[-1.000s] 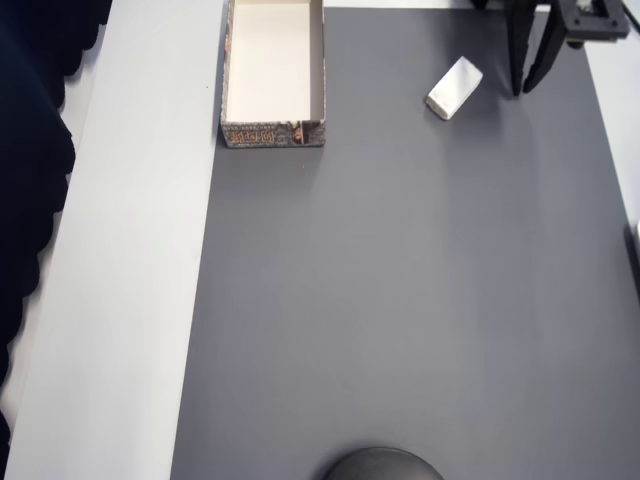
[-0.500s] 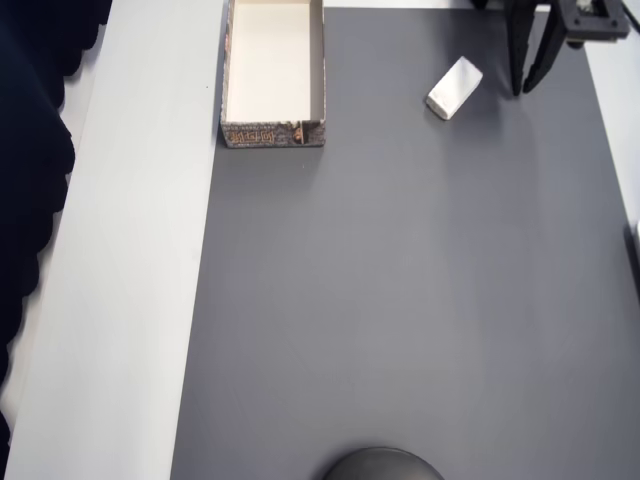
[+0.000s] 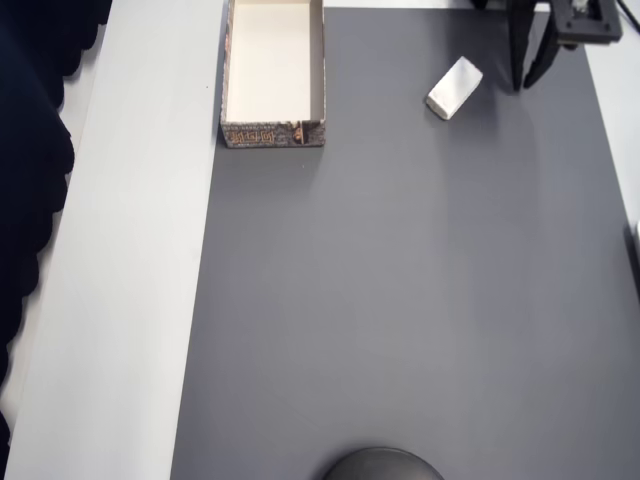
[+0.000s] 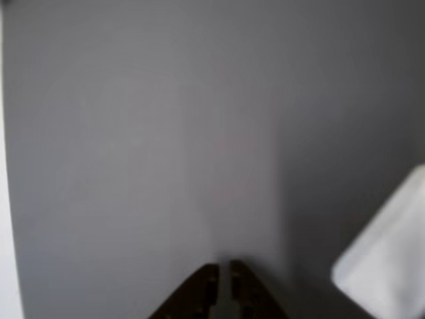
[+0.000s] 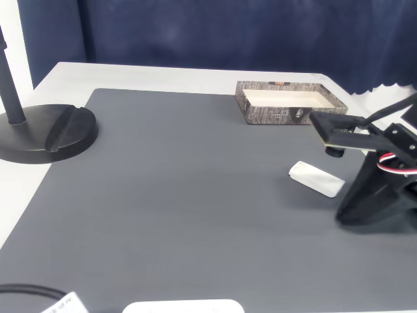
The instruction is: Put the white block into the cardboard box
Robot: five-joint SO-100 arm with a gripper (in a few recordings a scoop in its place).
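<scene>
The wrist view is blurred: the two dark fingertips (image 4: 219, 286) sit at its bottom edge with only a thin slit between them, and the block (image 4: 388, 256) is a pale smear cut off at the right edge. From overhead the gripper (image 3: 530, 80) is cropped by the top edge; its fingers point down at the mat (image 3: 400, 300), slightly apart, holding nothing. In the fixed view the fingertips are hard to make out against the dark arm. The block (image 3: 454, 87) lies flat and askew on the mat, just left of the fingers, clear of them. Most of the mat is open. The box (image 3: 273, 75), cut off at the top edge, stands well left of the block at the mat's left border; the inside that shows is bare
</scene>
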